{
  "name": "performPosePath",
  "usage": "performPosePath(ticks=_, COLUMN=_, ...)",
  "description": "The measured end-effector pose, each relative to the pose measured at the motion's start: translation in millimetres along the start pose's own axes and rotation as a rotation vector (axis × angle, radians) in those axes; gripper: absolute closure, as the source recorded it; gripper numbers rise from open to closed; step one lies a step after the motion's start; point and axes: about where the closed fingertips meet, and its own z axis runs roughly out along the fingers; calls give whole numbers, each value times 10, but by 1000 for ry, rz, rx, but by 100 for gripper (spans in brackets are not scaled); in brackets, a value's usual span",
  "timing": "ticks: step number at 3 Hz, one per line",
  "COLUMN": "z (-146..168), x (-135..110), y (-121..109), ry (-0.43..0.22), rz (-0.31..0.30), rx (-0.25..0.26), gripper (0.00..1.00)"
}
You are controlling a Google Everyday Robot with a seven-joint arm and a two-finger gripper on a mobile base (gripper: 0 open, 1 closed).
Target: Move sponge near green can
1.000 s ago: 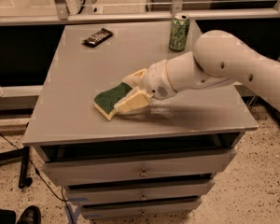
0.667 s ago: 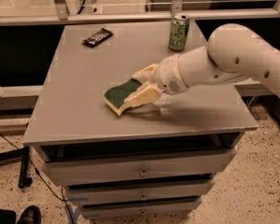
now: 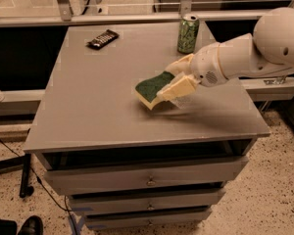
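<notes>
Camera view looks down on a grey surface (image 3: 98,106) topping a cabinet of drawers (image 3: 147,177), with the green can (image 3: 187,34) standing upright close to the far edge, right of the middle as seen. The sponge (image 3: 153,88) sits nearer the front than the can and a little to its left, well apart from it, with bare grey top between the two. The claw (image 3: 169,81) is clenched on the sponge's right end: one cream finger (image 3: 179,65) presses it from the far side, and the other presses the pale yellow foam from the near side. The sponge is tilted, its left corner lowest, and a faint shadow lies on the surface just beyond it toward the front; whether that corner touches the top cannot be told. The white arm (image 3: 245,55) comes in from the right, crossing the right-hand edge in front of the can and passing close by its near side without touching it. A dark candy-bar wrapper (image 3: 103,38) lies flat far to the can's left, also near the far edge. Left of the can and forward of it, the grey top stays open out to the left and front edges.
</notes>
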Motion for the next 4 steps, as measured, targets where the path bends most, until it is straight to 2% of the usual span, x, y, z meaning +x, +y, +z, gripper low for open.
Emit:
performPosePath(ticks=1, z=-23, x=-20, y=-18, ry=-4, rz=-7, rx=19, gripper=100)
performPosePath(ticks=2, z=-121, x=156, y=-338, ry=-16, rz=-6, rx=106, gripper=100)
performPosePath(ticks=3, z=-390, x=436, y=-812, ry=-21, rz=18, rx=232, gripper=100)
performPosePath(ticks=4, z=-644, x=573, y=-1293, ry=-28, rz=11, rx=335, gripper=100)
